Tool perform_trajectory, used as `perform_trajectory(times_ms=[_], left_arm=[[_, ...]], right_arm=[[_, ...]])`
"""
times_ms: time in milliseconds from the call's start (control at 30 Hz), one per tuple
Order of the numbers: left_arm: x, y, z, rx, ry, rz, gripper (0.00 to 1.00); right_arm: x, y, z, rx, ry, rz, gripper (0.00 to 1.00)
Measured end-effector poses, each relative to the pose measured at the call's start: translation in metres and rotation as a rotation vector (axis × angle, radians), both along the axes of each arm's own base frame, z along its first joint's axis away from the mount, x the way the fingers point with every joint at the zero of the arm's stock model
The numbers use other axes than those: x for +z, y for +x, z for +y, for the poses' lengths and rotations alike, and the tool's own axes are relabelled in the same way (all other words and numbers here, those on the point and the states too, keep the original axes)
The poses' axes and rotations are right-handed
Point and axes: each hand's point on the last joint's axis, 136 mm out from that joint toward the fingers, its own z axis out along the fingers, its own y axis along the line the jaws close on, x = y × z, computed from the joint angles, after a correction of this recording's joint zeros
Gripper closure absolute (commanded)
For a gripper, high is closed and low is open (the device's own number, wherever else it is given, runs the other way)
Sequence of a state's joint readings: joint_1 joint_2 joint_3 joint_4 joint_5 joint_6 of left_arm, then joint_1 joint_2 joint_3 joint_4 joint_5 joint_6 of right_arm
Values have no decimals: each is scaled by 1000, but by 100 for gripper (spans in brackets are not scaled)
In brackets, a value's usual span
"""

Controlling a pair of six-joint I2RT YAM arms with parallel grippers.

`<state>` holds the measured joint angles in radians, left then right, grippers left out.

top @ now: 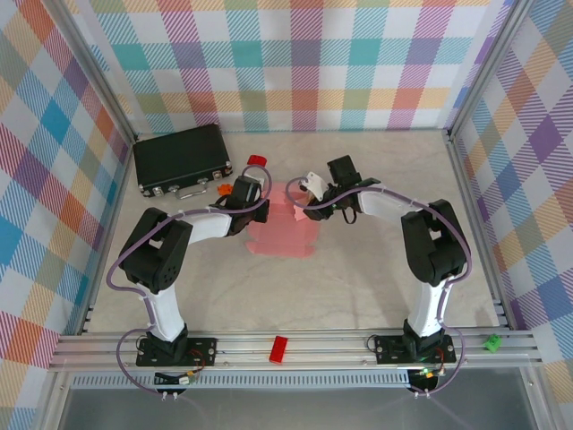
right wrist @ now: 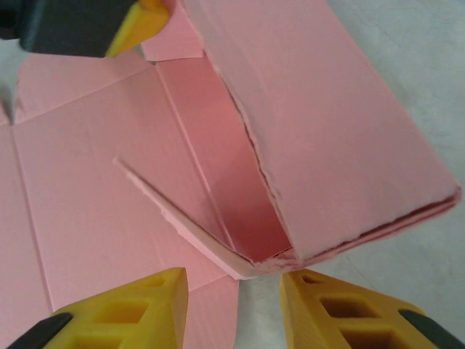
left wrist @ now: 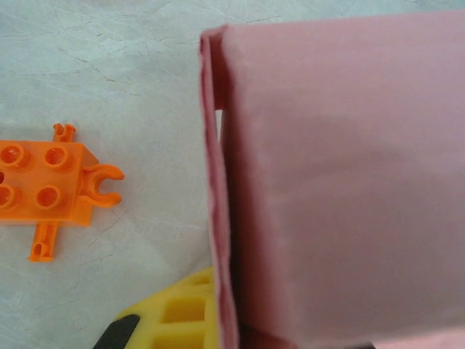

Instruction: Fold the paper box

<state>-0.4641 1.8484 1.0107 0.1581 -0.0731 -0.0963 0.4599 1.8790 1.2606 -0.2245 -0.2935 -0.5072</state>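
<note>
Task thing: the paper box [top: 285, 235] lies half-formed at the middle of the counter [top: 358, 296], between the two hands and well clear of the black case [top: 182, 159].

Shape now: part of it is flat sheet, and one broad panel is folded over it, with a doubled, ragged edge showing in the right wrist view [right wrist: 327, 131].

Left hand [top: 255, 199]: closed down tight at the box's left side. Its wrist view shows an upright card wall [left wrist: 218, 182] running down beside one yellow finger [left wrist: 178, 313], so I judge it pinches that wall. The other finger is hidden behind the card.

Right hand [right wrist: 234, 298]: its fingers stand moderately apart and hold nothing. The folded corner of the box sits in the mouth of the gap, just ahead of the fingertips and touching neither.

Key relation: the crease of the folded panel runs slantwise away from the right hand, from that near corner up toward the left hand's finger [right wrist: 123, 25] at the far end. A thin raised flap [right wrist: 174, 211] slants into the same corner from the left.

Nearer hand: the right one for the free corner, while the left anchors the opposite side.

Next move, as a judgement: the right hand has to advance just a little and close to take the corner. If it drifts left it would catch the thin flap.

Nearby: an orange block [left wrist: 47, 193] rests on the counter just left of the card wall, apart from it.
</note>
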Motion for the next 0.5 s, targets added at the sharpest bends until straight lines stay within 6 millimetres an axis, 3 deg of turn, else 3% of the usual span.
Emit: perform_trajectory(times_ms=[367, 500], left_arm=[[0, -15, 7, 13, -9, 14, 100], [0, -16, 8, 13, -8, 16, 100]], right_arm=[[-21, 20, 2, -183, -66, -19, 63], [-20, 25, 3, -231, -55, -23, 63]])
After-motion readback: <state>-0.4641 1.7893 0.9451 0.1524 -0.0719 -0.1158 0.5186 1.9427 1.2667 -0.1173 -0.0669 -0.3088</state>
